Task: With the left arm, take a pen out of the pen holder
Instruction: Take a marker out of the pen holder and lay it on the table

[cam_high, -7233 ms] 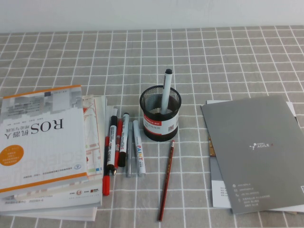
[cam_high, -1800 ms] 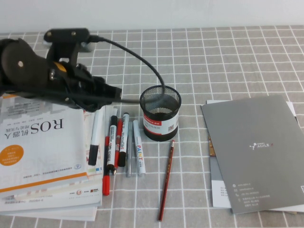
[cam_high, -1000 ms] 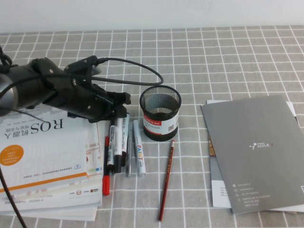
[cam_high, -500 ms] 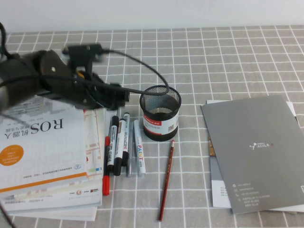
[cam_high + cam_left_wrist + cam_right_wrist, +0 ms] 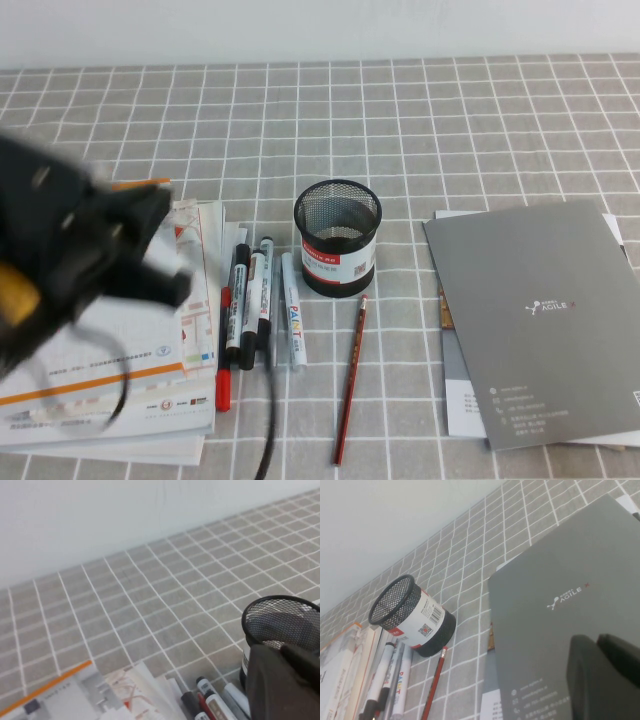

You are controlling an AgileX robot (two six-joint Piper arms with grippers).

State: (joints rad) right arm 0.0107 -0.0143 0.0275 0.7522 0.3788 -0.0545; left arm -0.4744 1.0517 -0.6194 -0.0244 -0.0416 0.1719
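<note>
- As I read the high view, one mesh pen holder stands upright mid-counter, with only bare mesh showing inside.
- At least five pens lie in one row on the counter just left of the holder. They overlap, so I cannot tell the exact count.
- One of them is a white paint marker, nearest the holder.
- One red pencil lies in front of the holder, apart from the row.
- One black cable crosses the near end of the row.
- One left hand is clenched and grasping nothing, a blur above the book stack left of the pens.
- One right hand is clenched, nothing in it, above the one grey booklet on the right.
</note>
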